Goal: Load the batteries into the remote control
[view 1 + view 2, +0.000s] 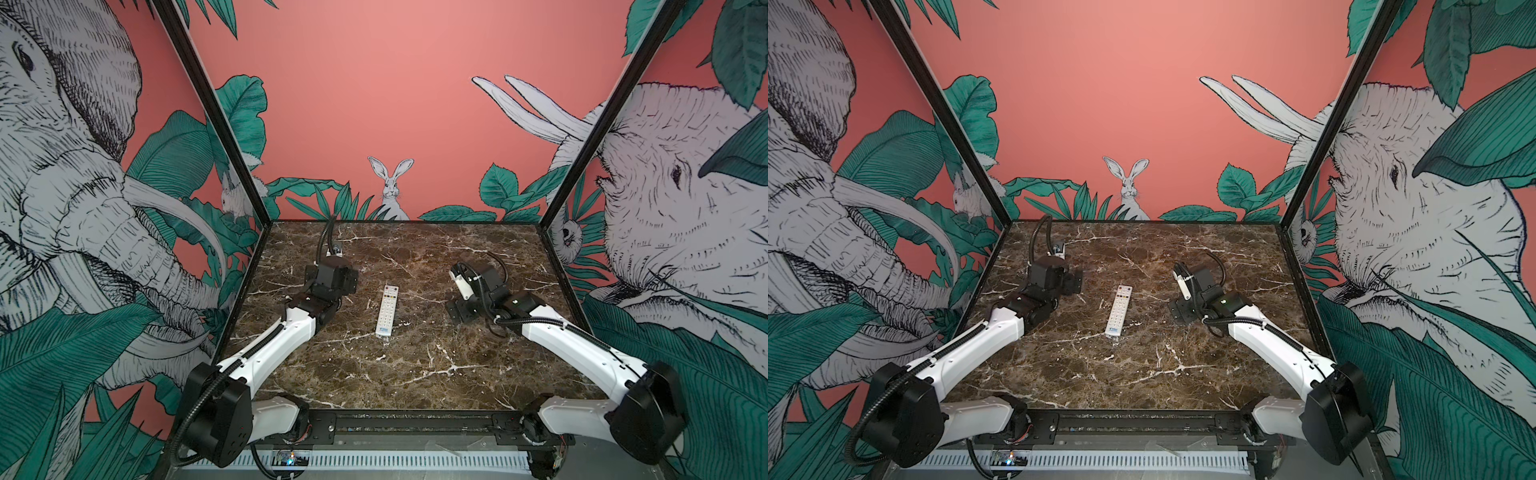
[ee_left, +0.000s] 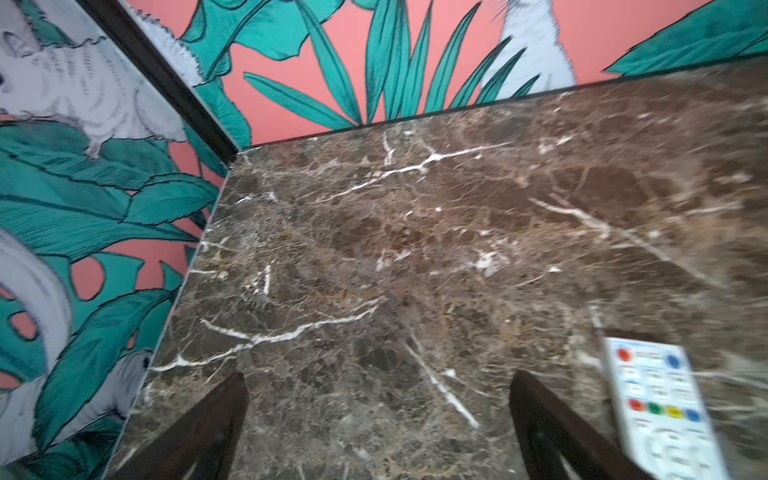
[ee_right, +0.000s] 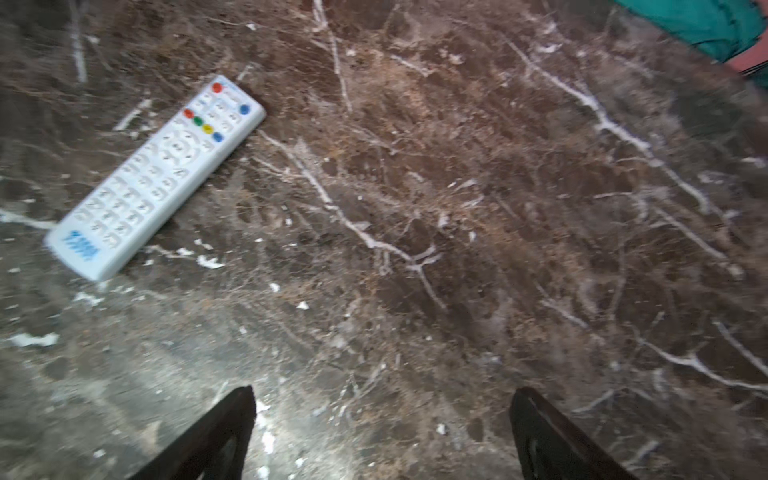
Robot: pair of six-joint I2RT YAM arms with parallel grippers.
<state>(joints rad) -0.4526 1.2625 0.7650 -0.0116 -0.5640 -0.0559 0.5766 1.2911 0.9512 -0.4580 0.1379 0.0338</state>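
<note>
The remote control (image 1: 387,311) (image 1: 1119,311) is a slim white bar lying buttons up in the middle of the marble table, its blue logo at the near end. The wrist views also show the remote (image 2: 660,407) (image 3: 153,174). No batteries are in view. My left gripper (image 1: 340,279) (image 2: 378,399) hovers left of the remote, open, with only bare marble between its dark fingers (image 2: 224,419). My right gripper (image 1: 460,308) (image 3: 382,403) hovers right of the remote, also open and holding nothing.
The brown marble table (image 1: 415,374) is walled by pink jungle-print panels at the left (image 2: 83,208), back and right. Black corner posts (image 1: 232,137) stand at the back corners. A black rail (image 1: 415,424) carrying both arm bases runs along the front edge.
</note>
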